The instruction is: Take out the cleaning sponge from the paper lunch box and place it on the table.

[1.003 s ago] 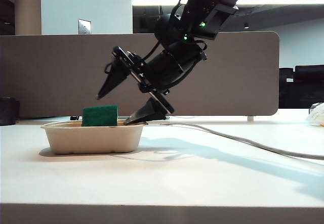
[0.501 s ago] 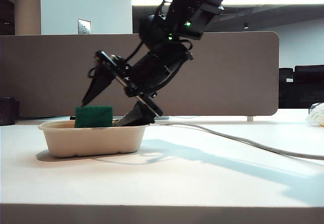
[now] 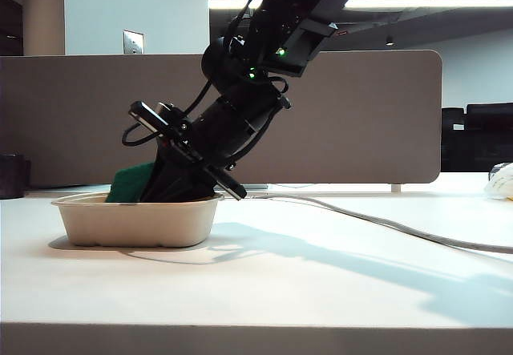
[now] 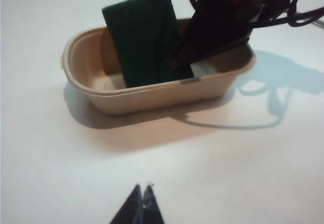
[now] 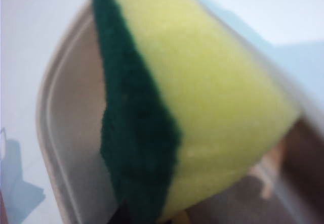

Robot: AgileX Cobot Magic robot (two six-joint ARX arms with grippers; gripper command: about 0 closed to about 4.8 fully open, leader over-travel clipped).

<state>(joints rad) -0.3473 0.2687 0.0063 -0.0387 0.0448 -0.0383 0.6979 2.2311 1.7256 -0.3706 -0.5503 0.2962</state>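
Two dark fingertips [image 4: 140,204] of the left gripper [image 4: 142,196] are seen nearest, pressed together into one point above bare tabletop [image 4: 61,183], with nothing held between them; this gripper hangs well short of the box [image 4: 152,95]. Beyond it the box stands on the tabletop [image 3: 321,283], a shallow beige tray with a rolled rim. Inside it the sponge [image 4: 144,37] is propped at a slant, its dark green layer turned up and its upper end raised above the rim. In the exterior view only a green corner of the sponge [image 3: 128,185] is shown over the rim of the box [image 3: 136,223]. The right gripper [image 3: 172,187] is reached down at a steep angle into the box, and its fingers [image 4: 202,37] are drawn in at the sponge's right side. From its own wrist camera the sponge [image 5: 202,97] fills the picture, yellow foam beside the green layer, with the box [image 5: 55,133] wall behind; the fingers themselves are barely seen there. Farther back a grey cable [image 3: 385,223] is laid across the tabletop, and a grey partition [image 3: 80,114] closes the rear edge.
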